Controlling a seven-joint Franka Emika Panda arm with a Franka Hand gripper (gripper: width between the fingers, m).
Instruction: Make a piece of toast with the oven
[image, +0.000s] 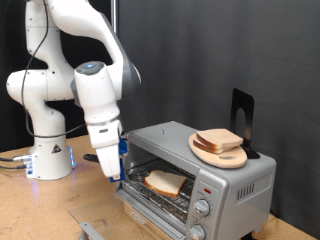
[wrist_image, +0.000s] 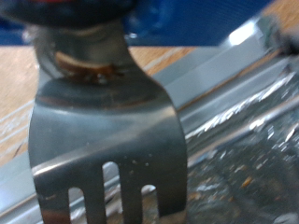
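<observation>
A Franka arm hangs over the open front of the oven (image: 200, 170), its gripper (image: 113, 172) low at the exterior view's left of the oven mouth, at about 9 o'clock from the piece of toast (image: 165, 182) that lies flat on the wire rack (image: 160, 200) inside. The wrist view is filled by a dark metal fork (wrist_image: 107, 140), tines pointing away from the hand and its neck running up between the fingers, so the hand appears clamped on the fork's handle (the fingertips themselves are out of sight behind the blue housing, so the grip is read from the fork's position). Beyond the tines lie the oven's bright metal sill and a crinkled foil-lined tray (wrist_image: 248, 149), blurred. On the oven's roof, at roughly 1 o'clock from the slice inside, a round wooden plate (image: 232, 158) carries more bread (image: 218, 140). The slice on the rack looks light, soft and easily torn or dented; it would likely crumble at the pale middle, while the tan crust is the firmer part. A fork would best go flat under the slice near a crust edge rather than stabbing the centre, since the bread can slide on the wire bars.
</observation>
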